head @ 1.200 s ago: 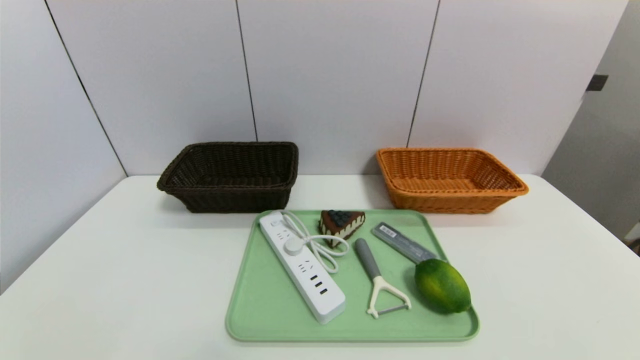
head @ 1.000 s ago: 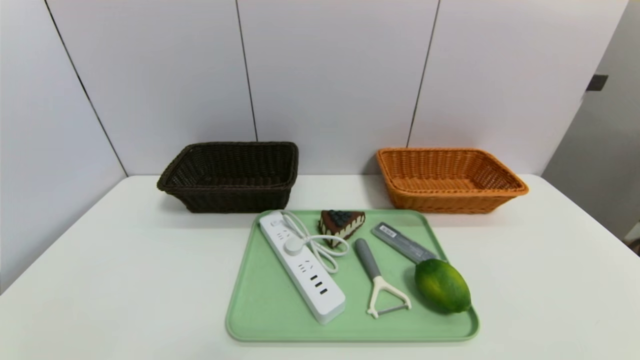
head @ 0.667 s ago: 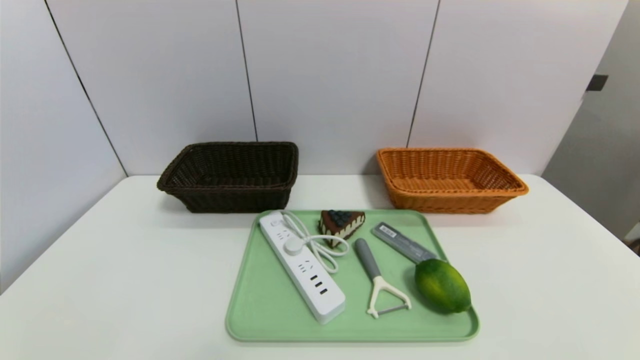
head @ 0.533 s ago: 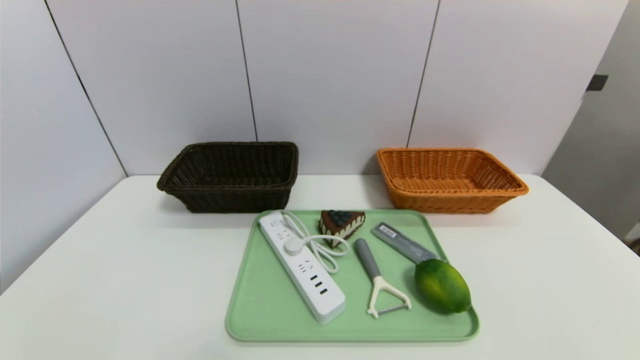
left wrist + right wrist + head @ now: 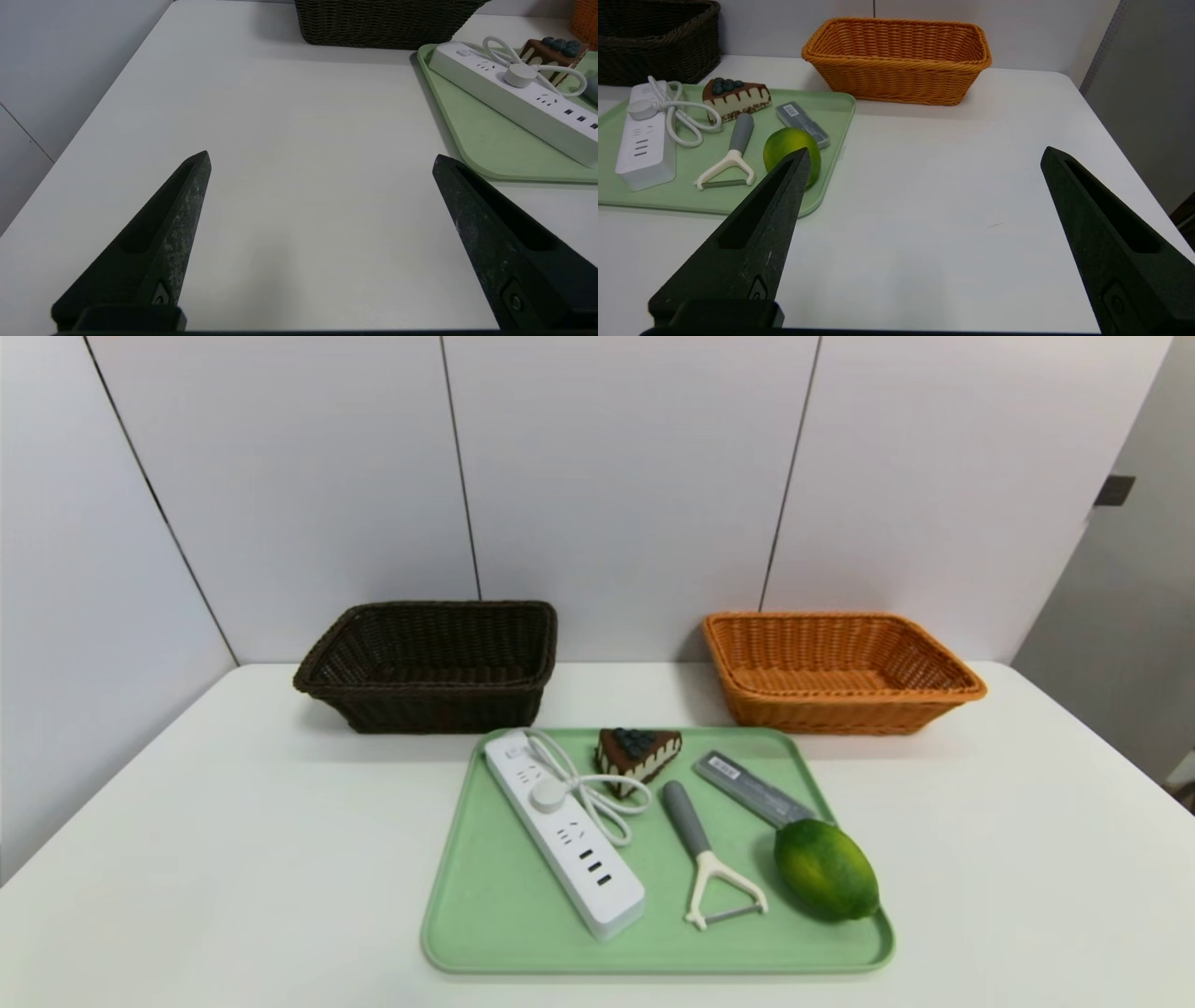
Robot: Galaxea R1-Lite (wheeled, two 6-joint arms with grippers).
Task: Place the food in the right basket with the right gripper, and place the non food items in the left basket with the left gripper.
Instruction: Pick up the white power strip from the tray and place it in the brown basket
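I am holding my left hand and right hand over the surface, fingers wide apart. Cake, lime, peeler, power strip and grey case are lying on the tray.

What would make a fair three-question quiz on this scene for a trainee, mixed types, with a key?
1. Multiple choice: which item on the green tray lies farthest to the robot's left?
a) cake slice
b) power strip
c) peeler

2. True or false: the left gripper and the right gripper both stand open, with nothing between their fingers.

3. Fill in the blank: by the task, the green fruit belongs in the ______ basket, the one on the robot's right.

Key: 1 b; 2 true; 3 orange
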